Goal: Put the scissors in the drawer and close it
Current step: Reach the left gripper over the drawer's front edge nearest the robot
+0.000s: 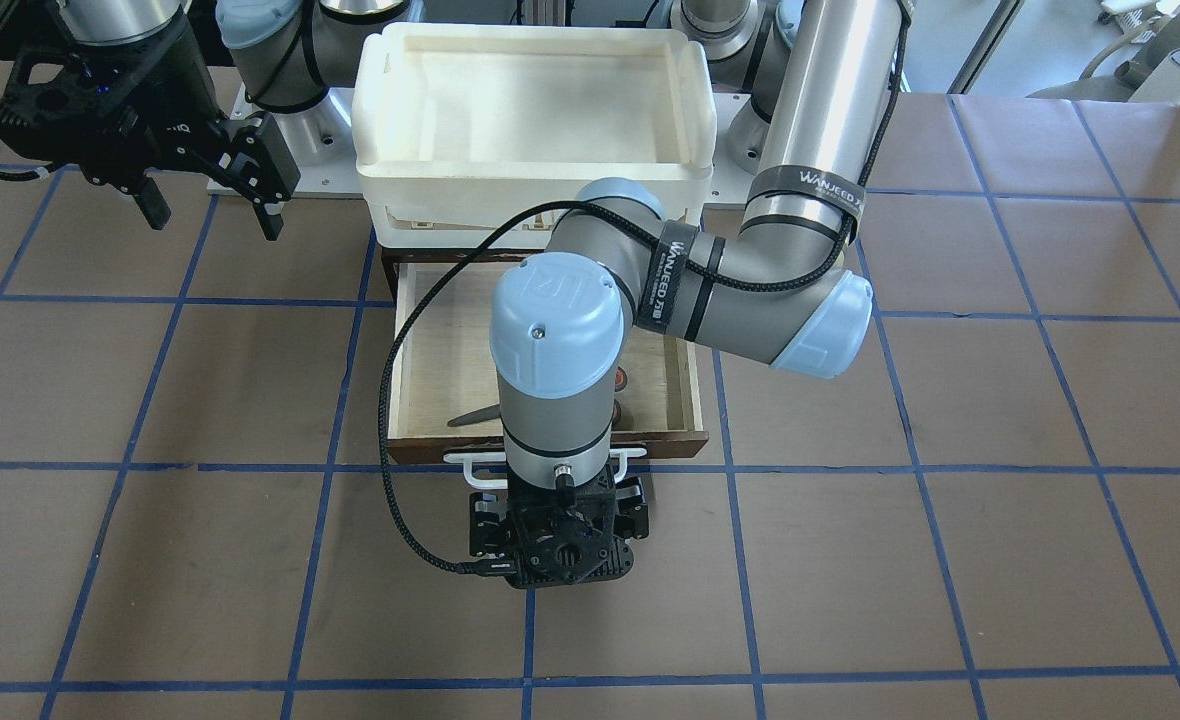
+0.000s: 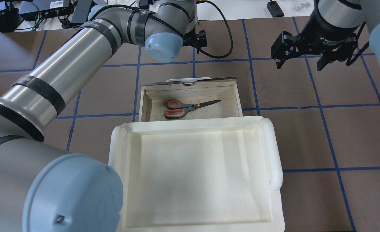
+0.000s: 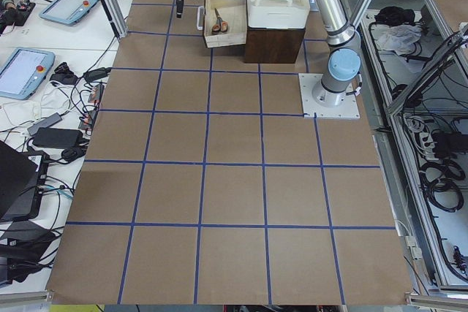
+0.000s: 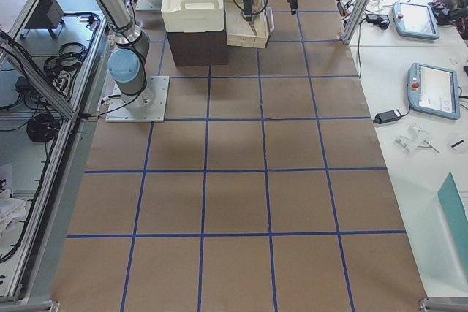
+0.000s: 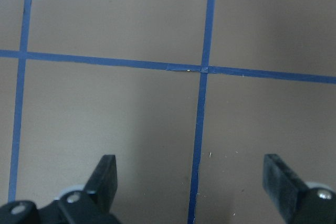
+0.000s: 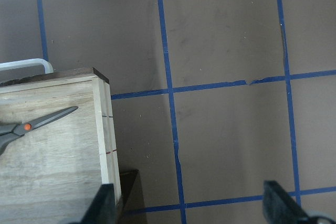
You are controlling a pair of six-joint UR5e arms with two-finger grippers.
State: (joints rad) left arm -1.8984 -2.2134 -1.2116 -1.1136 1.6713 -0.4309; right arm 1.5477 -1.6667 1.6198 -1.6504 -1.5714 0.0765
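Observation:
The scissors (image 2: 190, 107), with grey handles lined orange, lie flat inside the open wooden drawer (image 2: 190, 86); the right wrist view shows their blades (image 6: 31, 125). The drawer sticks out from under the white bin, its white bar handle (image 1: 470, 462) facing away from me. My left gripper (image 1: 555, 520) hangs just beyond that handle, pointing down at the table. In the left wrist view it (image 5: 194, 171) is open and empty. My right gripper (image 2: 301, 62) is open and empty, raised to the right of the drawer; its wrist view (image 6: 191, 203) shows the drawer's corner (image 6: 105, 129).
A large white plastic bin (image 2: 273, 151) sits on top of the dark cabinet behind the drawer. The left arm's forearm and elbow (image 1: 730, 290) reach across above the drawer. The brown table has blue tape lines (image 5: 202, 69).

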